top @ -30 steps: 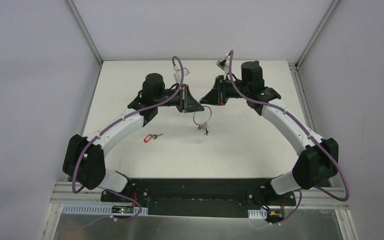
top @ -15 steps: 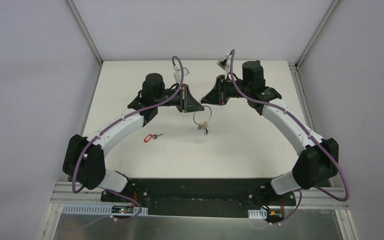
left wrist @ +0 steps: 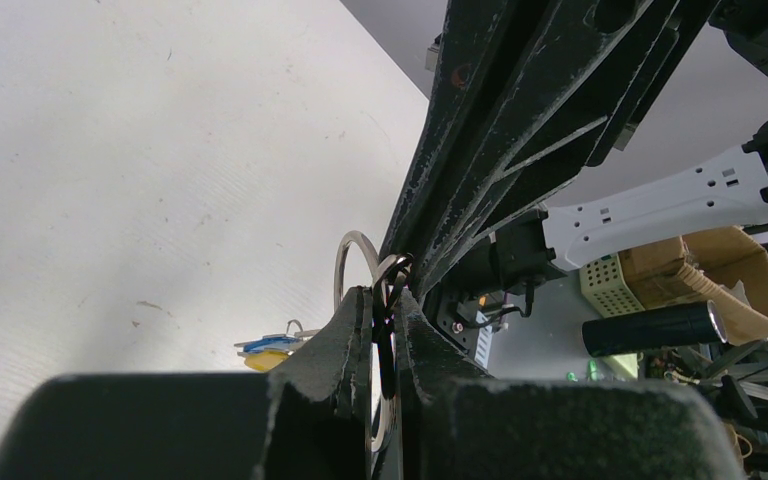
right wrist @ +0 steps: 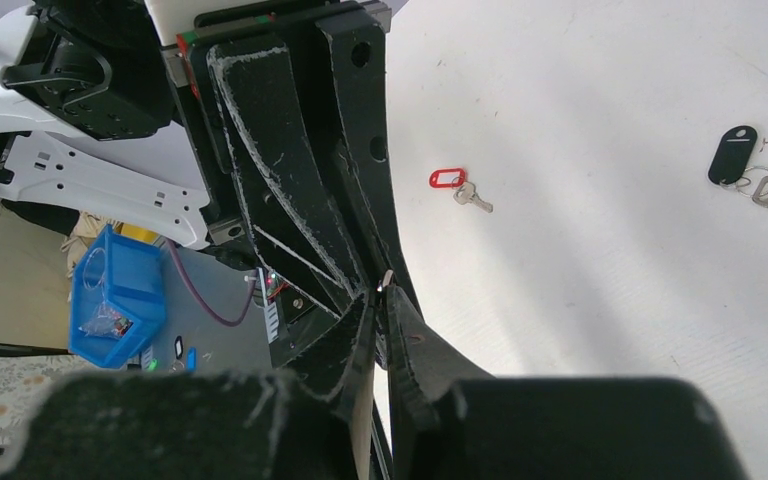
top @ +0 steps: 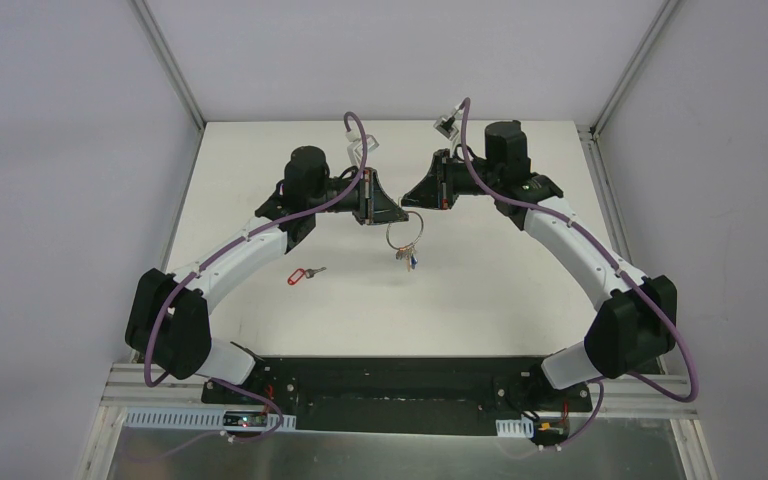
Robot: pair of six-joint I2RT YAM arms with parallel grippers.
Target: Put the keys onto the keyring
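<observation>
Silver keyring [left wrist: 340,275] pinched in left tool [left wrist: 385,295]; right tool [right wrist: 380,295] narrow at ring top; red-tagged key [right wrist: 448,178] apart.

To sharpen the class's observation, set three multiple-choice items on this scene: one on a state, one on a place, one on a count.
1. The keyring is: A) lying flat; B) pinched between two grippers; C) out of sight.
2. The red-tagged key lies: A) on the table; B) on the keyring; C) in a gripper.
3. Loose tagged keys in the right wrist view: A) one; B) two; C) four.
Key: 1 B, left gripper and right gripper both close on it; 2 A, it rests apart; 3 B, red-tagged and black-tagged key.
</observation>
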